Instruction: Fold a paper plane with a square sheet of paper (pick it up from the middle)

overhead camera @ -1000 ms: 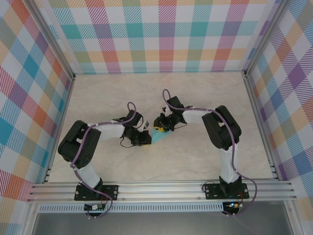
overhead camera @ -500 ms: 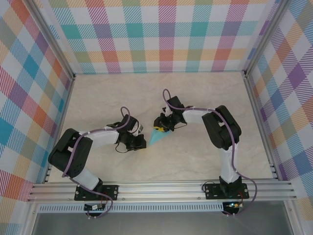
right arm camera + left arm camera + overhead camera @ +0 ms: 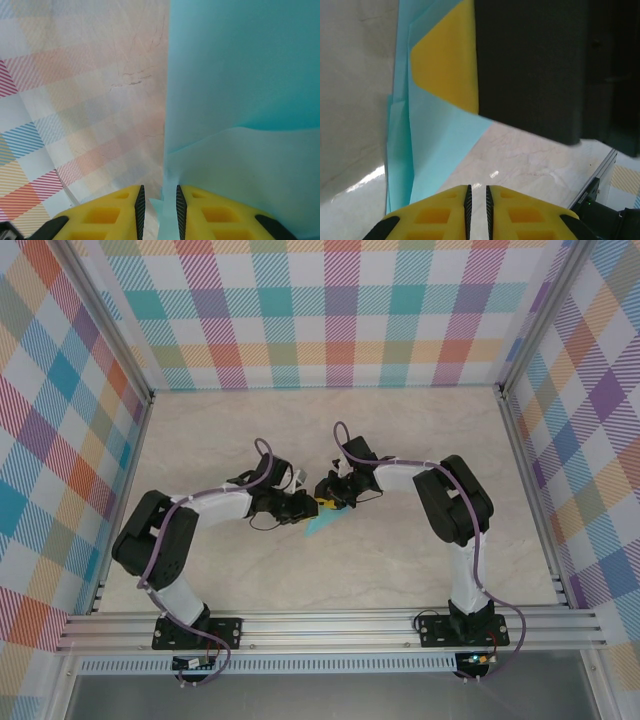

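The paper plane (image 3: pixel 318 527) is a slim turquoise pointed fold at mid table, its tip toward the lower left. My right gripper (image 3: pixel 328 502) is part open around its upper end; in the right wrist view a folded edge of the paper plane (image 3: pixel 240 100) stands between the jaws of that gripper (image 3: pixel 157 197). My left gripper (image 3: pixel 304 508) sits just left of it, nearly touching. In the left wrist view my left gripper (image 3: pixel 476 192) shows a thin slit between its jaws, nothing in it. The paper plane (image 3: pixel 435 145) lies ahead and to the left there, under the right gripper's yellow finger (image 3: pixel 447 65).
Bare marble tabletop (image 3: pixel 400 570) surrounds the two grippers. Checked walls (image 3: pixel 340 310) close the back and both sides. An aluminium rail (image 3: pixel 330 625) runs along the near edge by the arm bases.
The left gripper drew back to the lower left, then came back up and right beside the right gripper. Its jaws parted slightly. The right gripper stayed still, part open.
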Robot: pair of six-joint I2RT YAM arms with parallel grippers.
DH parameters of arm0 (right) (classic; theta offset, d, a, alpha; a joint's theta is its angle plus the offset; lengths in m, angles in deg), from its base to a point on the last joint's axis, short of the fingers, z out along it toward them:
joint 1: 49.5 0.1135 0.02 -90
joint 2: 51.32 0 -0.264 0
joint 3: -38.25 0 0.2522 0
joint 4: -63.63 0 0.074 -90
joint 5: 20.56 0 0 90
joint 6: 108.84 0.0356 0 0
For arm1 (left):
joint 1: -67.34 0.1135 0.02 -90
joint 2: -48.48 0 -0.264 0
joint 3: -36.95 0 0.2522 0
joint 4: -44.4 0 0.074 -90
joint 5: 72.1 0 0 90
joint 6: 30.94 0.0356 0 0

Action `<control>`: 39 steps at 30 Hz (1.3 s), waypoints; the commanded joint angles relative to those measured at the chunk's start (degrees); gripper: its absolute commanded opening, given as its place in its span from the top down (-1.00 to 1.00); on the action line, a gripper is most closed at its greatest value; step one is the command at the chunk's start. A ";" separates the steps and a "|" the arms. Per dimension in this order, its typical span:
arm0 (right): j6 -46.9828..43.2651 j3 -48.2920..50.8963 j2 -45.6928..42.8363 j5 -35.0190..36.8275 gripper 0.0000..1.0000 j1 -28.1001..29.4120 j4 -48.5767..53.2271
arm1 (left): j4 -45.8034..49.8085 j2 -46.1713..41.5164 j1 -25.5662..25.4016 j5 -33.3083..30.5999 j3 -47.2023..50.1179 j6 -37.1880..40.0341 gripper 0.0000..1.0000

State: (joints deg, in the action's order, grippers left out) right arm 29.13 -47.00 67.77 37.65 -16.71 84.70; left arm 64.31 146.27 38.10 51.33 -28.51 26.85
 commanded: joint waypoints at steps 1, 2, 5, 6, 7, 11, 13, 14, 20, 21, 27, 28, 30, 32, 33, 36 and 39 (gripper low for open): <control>0.73 2.14 4.98 4.63 0.47 0.25 4.36 | -1.31 3.56 -0.47 1.15 -1.82 -0.42 0.64; 0.86 2.19 5.01 4.63 0.47 0.25 4.36 | -1.15 4.75 -0.47 0.76 -2.05 -0.24 0.64; 0.79 2.06 5.04 4.65 0.47 0.25 4.37 | 1.87 6.31 -0.47 -2.18 -2.06 0.99 0.68; 0.68 2.05 5.14 4.64 0.47 0.25 4.42 | 2.97 6.42 -0.47 -3.12 -1.92 1.54 0.70; 0.70 1.97 5.12 4.72 0.47 0.25 4.47 | 4.09 6.29 -0.39 -4.03 -1.59 2.16 0.71; 0.56 1.97 5.28 4.84 0.47 0.30 4.55 | 7.43 4.67 -0.29 -7.40 0.82 4.35 0.73; 0.55 1.96 5.53 4.83 0.47 0.25 4.61 | 8.39 3.70 -0.25 -8.67 2.13 4.98 0.74; 0.55 1.87 5.54 4.72 0.47 0.25 4.57 | 8.51 3.21 -0.21 -8.88 2.75 5.09 0.74; 0.46 1.79 5.75 4.95 0.47 0.25 4.82 | 9.30 0.55 -0.03 -9.47 4.56 5.54 0.74; 0.53 1.79 5.79 4.90 0.47 0.25 4.75 | 9.31 0.24 -0.03 -9.03 4.48 5.51 0.74; 0.53 1.71 5.54 4.63 0.47 0.25 4.81 | 8.31 -5.39 -0.10 -4.39 3.51 4.04 0.70; 0.50 1.65 5.60 4.63 0.47 0.25 4.74 | 7.95 -6.15 -0.03 -4.09 3.01 3.42 0.69; 0.50 1.61 5.67 4.63 0.47 0.25 4.82 | 6.48 -7.08 -0.11 -2.73 2.45 2.09 0.67; 0.55 1.52 5.78 4.63 0.47 0.25 4.80 | 4.39 -6.55 -0.36 -0.49 2.02 0.63 0.67; 0.63 1.52 5.77 4.56 0.47 0.25 4.78 | 3.82 -5.91 -0.51 0.09 1.74 0.43 0.67; 0.62 1.52 5.72 4.58 0.47 0.25 4.81 | 2.94 -2.65 -0.89 1.78 0.83 0.32 0.65; 0.64 1.57 5.83 4.72 0.47 0.25 4.80 | 1.00 0.77 -1.14 3.96 0.62 -0.26 0.65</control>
State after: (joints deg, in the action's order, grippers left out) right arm 29.80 -47.21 67.99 37.26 -16.77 84.75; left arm 67.09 143.98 37.43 51.75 -27.07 27.95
